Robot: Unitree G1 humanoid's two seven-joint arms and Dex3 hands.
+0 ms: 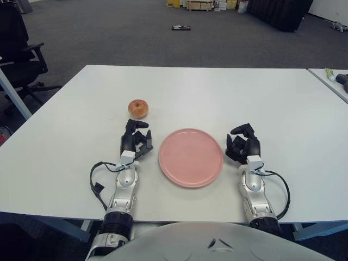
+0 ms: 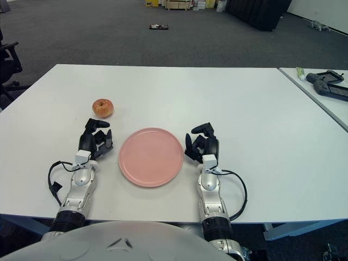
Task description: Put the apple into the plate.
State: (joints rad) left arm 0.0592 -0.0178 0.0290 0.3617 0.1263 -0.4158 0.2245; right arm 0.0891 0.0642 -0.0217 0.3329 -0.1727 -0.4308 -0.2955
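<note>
Nearest the robot, the two forearms reach forward over the white rectangular table (image 1: 65,141), one on each side of the round, flat pink plate (image 1: 191,157). The left hand (image 1: 135,138) shows just beside the plate's left rim, its dark fingers (image 1: 140,124) loosely curled and grasping nothing. The right hand (image 1: 243,144) shows just beside the plate's right rim, fingers likewise half-curled around nothing; whether either hand actually touches the tabletop is hard to say from this angle.

The plate lies bare, so the placing is not yet done. Just beyond the left hand, a little ahead of its fingertips and apart from them, sits the small round red-and-yellow apple (image 1: 138,108), upright on the table and to the far left of the plate.

The step in hand looks to be the reach and grasp, and the left hand is the natural one for it. It should spread its fingers wider, advance straight ahead until the apple sits between thumb and fingers, and close around the fruit's widest part; a glancing touch would likely roll it away. Once lifted clear, a short sweep rightward and back brings it over the plate's middle.

Farther off, a second table's corner (image 2: 321,100) carries a dark handheld device (image 2: 329,88).
</note>
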